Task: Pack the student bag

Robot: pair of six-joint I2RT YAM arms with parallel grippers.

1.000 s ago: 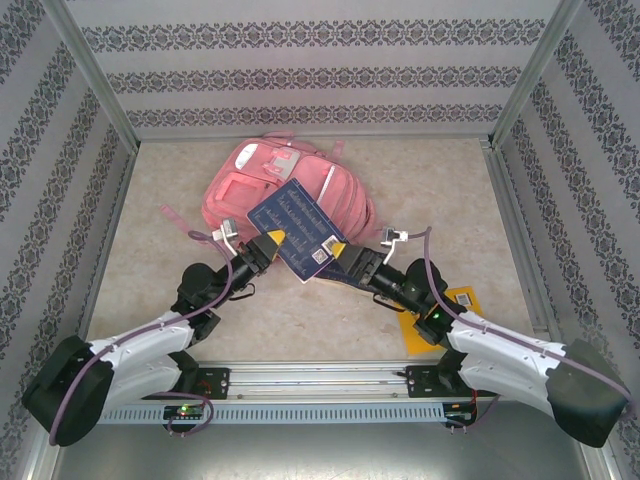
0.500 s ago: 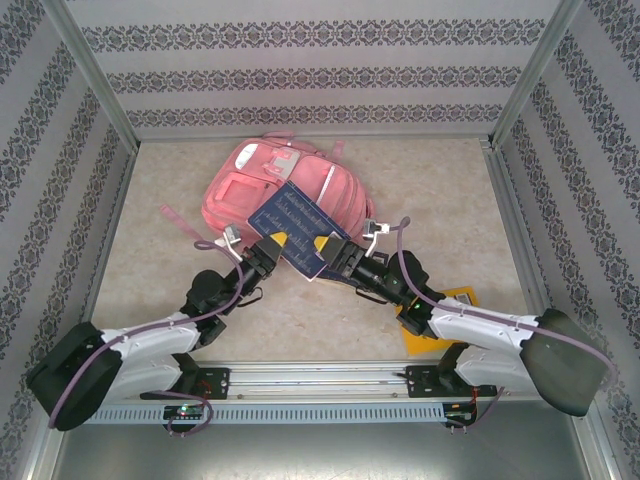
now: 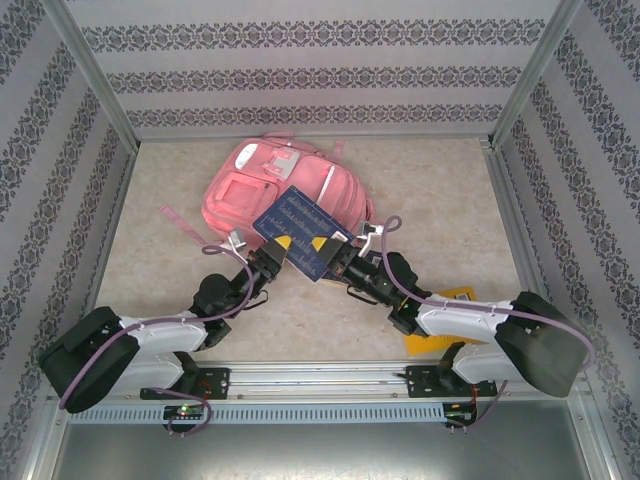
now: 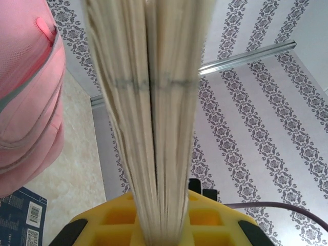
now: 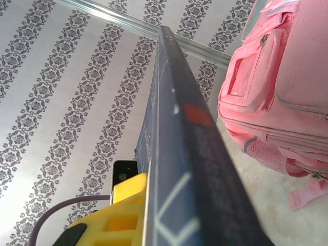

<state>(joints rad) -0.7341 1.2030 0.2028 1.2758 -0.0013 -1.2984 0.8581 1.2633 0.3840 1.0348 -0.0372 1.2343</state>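
Where the yellow fingers [image 4: 107,220] of the left gripper [image 3: 277,248] meet, a thick block of page edges is clamped. The blue book [image 3: 300,225] is held there by its near-left edge, with the jaws closed on it. The right gripper [image 3: 326,247] is set against the book's near-right edge. In the right wrist view the dark cover edge runs straight out beside one yellow finger [image 5: 120,210]. A closed grip on the book looks likely there, though the second finger is hidden behind the cover.

The book is carried between the two grippers as a tilted diamond. In the top view its far corner overlaps the near end of the student bag [image 3: 250,180]. The bag lies flat in the far middle of the table [image 3: 440,190], pockets upward, with its length slanting from far left to near right. One pink strap [image 3: 172,215] trails onto the surface at its left.

Bare tabletop is left to the right of the bag, out to the rail of the right wall. A narrower strip is left on the left side, and only a short band remains between the bag and the far wall. Beneath the right forearm a flat orange-yellow item [image 3: 458,297] is partly covered.

The surface is a pale, mottled beige. It is enclosed on three sides by walls [image 3: 320,80] papered in dark ornamental stripes on white, with aluminium posts [image 3: 95,75] at the corners.
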